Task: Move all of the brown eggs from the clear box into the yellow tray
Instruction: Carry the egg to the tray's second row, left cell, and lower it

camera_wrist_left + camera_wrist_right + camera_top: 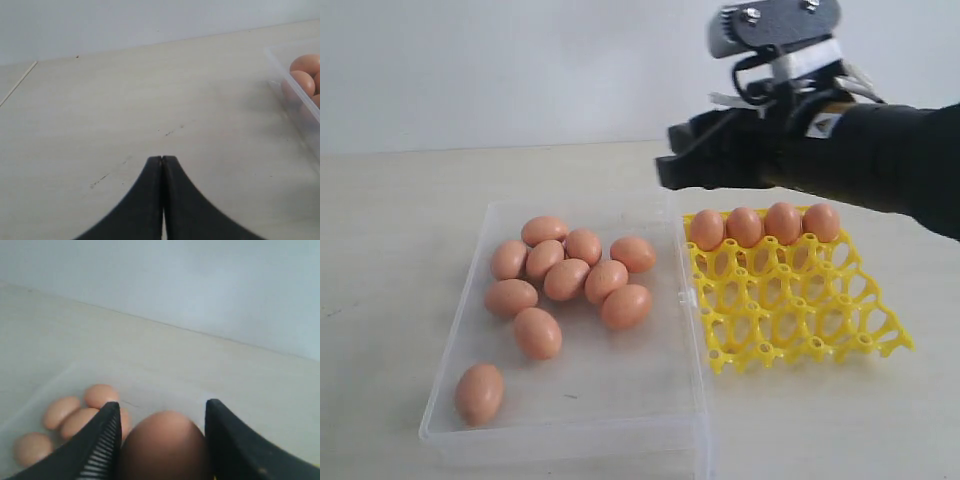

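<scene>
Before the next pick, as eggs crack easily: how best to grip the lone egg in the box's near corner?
Probably from above, jaws across the narrow waist of the lone egg: it lies on its side with nothing touching it, the clear box wall close by.

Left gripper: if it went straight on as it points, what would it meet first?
Probably only bare table; the left gripper is shut, and the box lies off to one side, though depth is unclear.
</scene>
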Tool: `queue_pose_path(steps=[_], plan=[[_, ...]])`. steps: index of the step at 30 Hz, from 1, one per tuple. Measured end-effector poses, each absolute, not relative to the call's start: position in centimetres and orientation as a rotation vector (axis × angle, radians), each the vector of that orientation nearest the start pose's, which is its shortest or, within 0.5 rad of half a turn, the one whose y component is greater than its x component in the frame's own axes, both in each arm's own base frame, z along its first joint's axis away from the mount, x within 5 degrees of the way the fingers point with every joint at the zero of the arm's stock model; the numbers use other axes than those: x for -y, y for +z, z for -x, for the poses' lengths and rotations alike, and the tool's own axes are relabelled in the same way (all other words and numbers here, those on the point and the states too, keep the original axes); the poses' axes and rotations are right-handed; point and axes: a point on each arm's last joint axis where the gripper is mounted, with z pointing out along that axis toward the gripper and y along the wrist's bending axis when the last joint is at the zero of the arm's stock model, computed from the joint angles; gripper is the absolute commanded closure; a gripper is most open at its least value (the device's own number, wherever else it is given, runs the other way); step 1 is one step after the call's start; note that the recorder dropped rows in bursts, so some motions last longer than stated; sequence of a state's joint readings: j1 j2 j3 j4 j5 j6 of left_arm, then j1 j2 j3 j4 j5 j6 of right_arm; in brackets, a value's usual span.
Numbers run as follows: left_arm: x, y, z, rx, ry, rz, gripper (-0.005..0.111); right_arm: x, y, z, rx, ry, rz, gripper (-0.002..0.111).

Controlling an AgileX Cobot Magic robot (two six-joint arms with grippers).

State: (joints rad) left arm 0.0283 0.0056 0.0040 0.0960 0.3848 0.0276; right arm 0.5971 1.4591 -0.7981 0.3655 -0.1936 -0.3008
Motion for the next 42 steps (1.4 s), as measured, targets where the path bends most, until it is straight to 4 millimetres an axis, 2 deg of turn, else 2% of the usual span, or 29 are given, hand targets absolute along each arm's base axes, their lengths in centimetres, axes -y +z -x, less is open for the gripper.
queue_pose_path(steps=[2, 10, 18, 30, 42], plan=[[-0.5, 17.7, -5.3, -1.877, 0.133, -0.058, 0.107, -14.7, 24.2, -27.3, -2.003, 0.317, 0.388, 0.108], [-0.5, 17.7, -5.3, -1.877, 0.133, -0.058, 0.107, -12.9, 21.0, -28.9, -2.149, 0.265, 0.320, 0.108], [-0.5, 17.7, -5.3, -1.877, 0.133, -0.058, 0.107, -13.0, 18.0, -29.7, -2.230, 0.259, 0.275, 0.108], [-0.5, 17.7, -5.3, -1.877, 0.133, -0.058, 0.107, -13.9, 18.4, -30.3, -2.134, 0.379, 0.131, 0.108], [-0.5, 17.7, -5.3, -1.877, 0.133, -0.058, 0.107, -15.3, 14.8, -31.7, -2.174, 0.354, 0.247, 0.108]])
